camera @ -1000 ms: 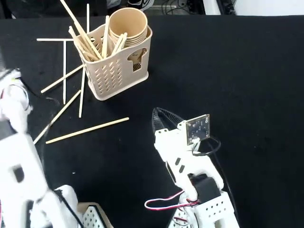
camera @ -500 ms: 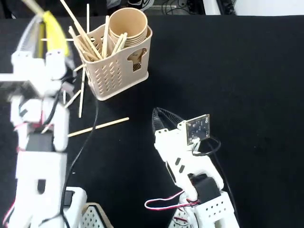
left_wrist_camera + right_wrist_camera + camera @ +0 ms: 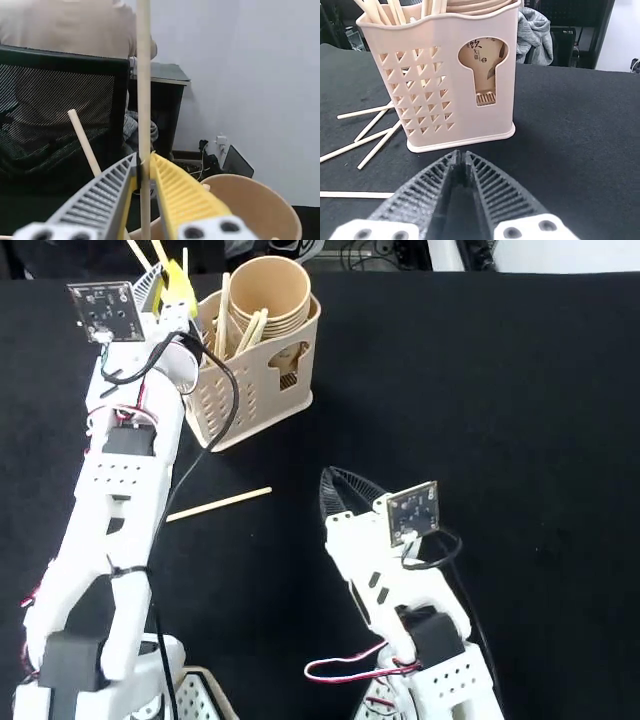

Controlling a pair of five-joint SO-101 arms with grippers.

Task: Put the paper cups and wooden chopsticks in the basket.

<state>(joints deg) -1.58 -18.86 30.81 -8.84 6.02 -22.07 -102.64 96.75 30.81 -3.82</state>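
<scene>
Left gripper (image 3: 165,278) pinching a chopstick (image 3: 144,75) over the basket (image 3: 250,390), upper left of my high view.
Jaws closed down on the stick, which stands upright between them, with both ends cut off by the left wrist frame. The gripper sits just over the basket's left rim, beside the stacked paper cups (image 3: 270,290) standing inside. My left arm (image 3: 110,500) covers the cloth left of the basket, so I can't make out what's under it from above. The right wrist view shows spare chopsticks (image 3: 365,135) lying flat beside the basket. Lower down, a loose chopstick (image 3: 218,504) lies on the black table (image 3: 520,390). Centre frame, right gripper (image 3: 338,490) pressed closed, holding nothing, pointed at the basket, well apart from it.
</scene>
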